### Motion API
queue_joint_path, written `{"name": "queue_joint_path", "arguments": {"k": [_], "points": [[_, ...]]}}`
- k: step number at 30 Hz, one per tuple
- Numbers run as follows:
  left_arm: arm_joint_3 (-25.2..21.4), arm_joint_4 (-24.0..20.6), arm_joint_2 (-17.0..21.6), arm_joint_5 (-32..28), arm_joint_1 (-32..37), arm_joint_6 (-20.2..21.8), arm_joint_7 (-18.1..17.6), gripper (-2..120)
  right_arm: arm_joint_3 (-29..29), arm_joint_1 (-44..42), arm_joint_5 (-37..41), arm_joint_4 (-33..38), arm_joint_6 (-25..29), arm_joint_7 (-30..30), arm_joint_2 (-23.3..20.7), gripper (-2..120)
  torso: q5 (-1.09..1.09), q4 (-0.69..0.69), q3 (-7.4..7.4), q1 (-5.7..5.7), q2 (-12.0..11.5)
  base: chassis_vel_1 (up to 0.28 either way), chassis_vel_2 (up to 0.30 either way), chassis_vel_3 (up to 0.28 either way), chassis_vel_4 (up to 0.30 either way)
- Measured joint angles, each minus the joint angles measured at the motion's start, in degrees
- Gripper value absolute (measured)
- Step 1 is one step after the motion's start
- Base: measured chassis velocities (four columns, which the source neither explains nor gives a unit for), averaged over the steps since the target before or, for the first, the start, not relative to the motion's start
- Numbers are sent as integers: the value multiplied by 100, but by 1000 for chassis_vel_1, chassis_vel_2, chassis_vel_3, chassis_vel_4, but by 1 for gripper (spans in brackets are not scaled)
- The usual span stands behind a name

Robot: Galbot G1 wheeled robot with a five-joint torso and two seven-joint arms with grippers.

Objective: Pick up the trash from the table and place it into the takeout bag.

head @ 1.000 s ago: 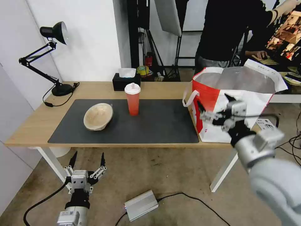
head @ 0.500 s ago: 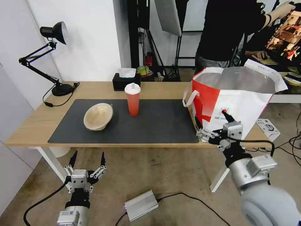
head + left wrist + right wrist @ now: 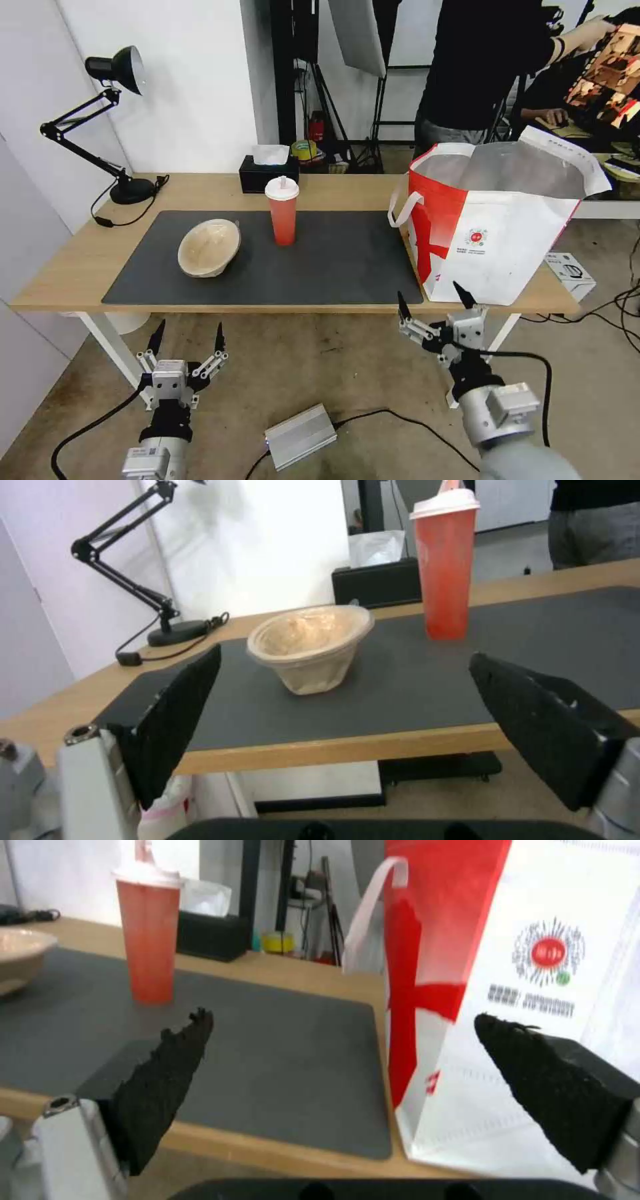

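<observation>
A tan pulp bowl (image 3: 209, 248) stands upright on the dark grey mat (image 3: 333, 260) of the light-wood table (image 3: 67, 267), with a red drink cup (image 3: 282, 211) and its white lid standing just right of it. The white-and-red takeout bag (image 3: 493, 220) stands open at the table's right end, foil lining showing. My right gripper (image 3: 432, 300) hangs open just short of the table's front edge, in front of the bag. My left gripper (image 3: 186, 335) is open, just short of the table's left front. The left wrist view has the bowl (image 3: 310, 647) and cup (image 3: 445, 565) ahead.
A black desk lamp (image 3: 113, 120) stands at the table's back left and a black tissue box (image 3: 268, 172) behind the cup. A silver box (image 3: 300, 437) with cables lies on the floor. A small white box (image 3: 568, 270) sits right of the bag. A person stands behind the table.
My right gripper has dropped from in front of the bag's face to just short of the table's front edge, staying open. The left gripper has not moved.
</observation>
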Motion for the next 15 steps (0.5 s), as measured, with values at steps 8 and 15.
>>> {"name": "queue_joint_path", "arguments": {"k": [8,15], "points": [[2,15,0,-2,-4,-1,-1,100,-152,-229,-359,-203,311,247,136,100,0,0,0,0,0,0,0,0,0],[9,32,-1,-2,3,-9,-2,100,-287,-425,-456,-281,418,523,204,100,0,0,0,0,0,0,0,0,0]]}}
